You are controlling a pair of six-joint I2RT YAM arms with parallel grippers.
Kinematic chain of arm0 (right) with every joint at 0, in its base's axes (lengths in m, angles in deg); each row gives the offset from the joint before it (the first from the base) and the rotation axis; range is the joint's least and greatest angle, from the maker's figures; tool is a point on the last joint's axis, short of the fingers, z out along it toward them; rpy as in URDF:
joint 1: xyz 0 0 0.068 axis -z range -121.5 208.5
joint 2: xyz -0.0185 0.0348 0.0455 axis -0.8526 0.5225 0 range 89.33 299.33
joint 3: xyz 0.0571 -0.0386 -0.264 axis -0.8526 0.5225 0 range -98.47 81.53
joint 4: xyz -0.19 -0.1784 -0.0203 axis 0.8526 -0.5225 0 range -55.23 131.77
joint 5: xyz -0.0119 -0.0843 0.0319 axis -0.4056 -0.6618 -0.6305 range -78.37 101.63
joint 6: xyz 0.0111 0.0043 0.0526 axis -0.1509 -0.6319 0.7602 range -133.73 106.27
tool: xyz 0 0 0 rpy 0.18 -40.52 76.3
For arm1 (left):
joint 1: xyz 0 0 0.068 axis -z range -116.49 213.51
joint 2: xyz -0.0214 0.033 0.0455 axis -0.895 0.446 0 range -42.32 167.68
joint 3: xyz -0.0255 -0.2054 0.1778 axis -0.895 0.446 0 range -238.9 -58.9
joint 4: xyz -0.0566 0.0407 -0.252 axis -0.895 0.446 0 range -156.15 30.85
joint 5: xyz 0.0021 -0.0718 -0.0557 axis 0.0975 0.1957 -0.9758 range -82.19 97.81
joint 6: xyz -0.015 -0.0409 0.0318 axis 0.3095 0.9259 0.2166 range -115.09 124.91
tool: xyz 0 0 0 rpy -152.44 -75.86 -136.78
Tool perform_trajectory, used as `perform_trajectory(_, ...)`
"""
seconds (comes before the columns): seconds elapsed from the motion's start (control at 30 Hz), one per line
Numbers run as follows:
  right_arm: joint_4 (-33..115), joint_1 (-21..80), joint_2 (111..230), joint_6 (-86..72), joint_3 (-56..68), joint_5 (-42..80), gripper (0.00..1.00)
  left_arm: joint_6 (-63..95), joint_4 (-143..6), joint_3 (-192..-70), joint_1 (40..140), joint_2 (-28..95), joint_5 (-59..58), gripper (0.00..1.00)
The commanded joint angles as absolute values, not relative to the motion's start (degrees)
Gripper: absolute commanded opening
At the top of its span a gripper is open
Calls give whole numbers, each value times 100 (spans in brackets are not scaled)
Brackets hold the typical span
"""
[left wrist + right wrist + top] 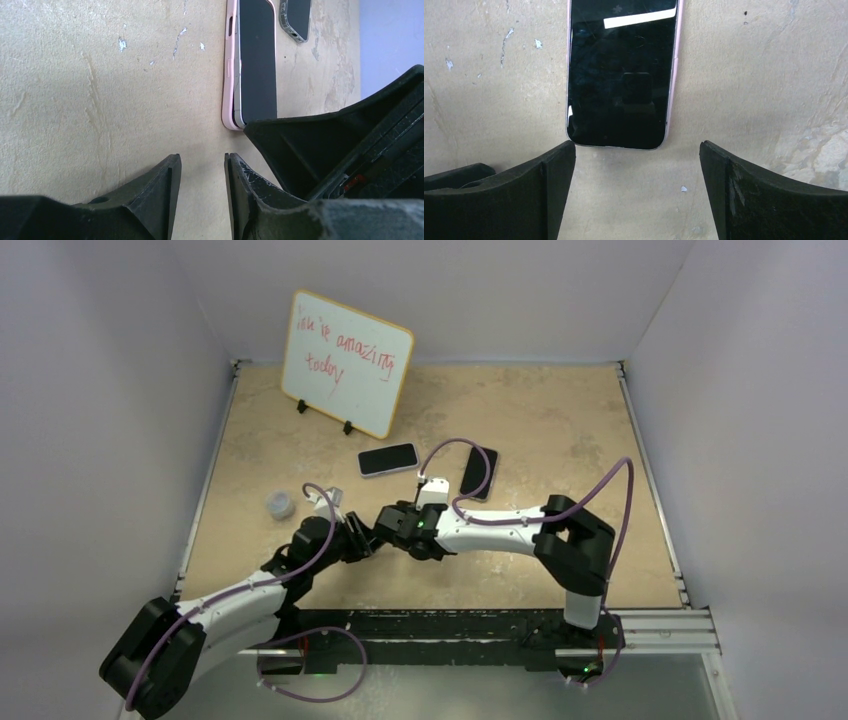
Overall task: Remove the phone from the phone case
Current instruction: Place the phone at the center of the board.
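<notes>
The phone (388,459) lies screen up in its pink case (229,75) on the tan table, in front of the whiteboard. In the right wrist view the phone (621,75) lies just beyond my fingertips, the pink rim showing along its sides. My right gripper (637,160) is wide open and empty, just short of the phone's near end; in the top view it (392,520) is below the phone. My left gripper (202,165) is open by a narrow gap with nothing between the jaws, close beside the right gripper (368,538). The phone's near end (256,60) is partly hidden by the right gripper.
A second, dark phone lies right of the phone; it also shows in the left wrist view (296,17). A whiteboard (345,362) with red writing stands at the back. A small clear round object (281,505) sits at the left. White walls enclose the table.
</notes>
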State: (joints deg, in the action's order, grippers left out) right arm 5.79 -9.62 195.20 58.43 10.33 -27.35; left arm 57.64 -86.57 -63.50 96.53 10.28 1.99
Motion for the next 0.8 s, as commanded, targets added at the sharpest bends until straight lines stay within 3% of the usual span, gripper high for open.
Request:
perform_trajectory(0.0,585,-870,19428,6135,944,-2686,94,5626,-8829,-6531,9632,1038,66,41)
perform_trajectory(0.77,1041,-607,19650,5711,942,-2251,84,5649,-8969,-6541,9638,1133,-67,41)
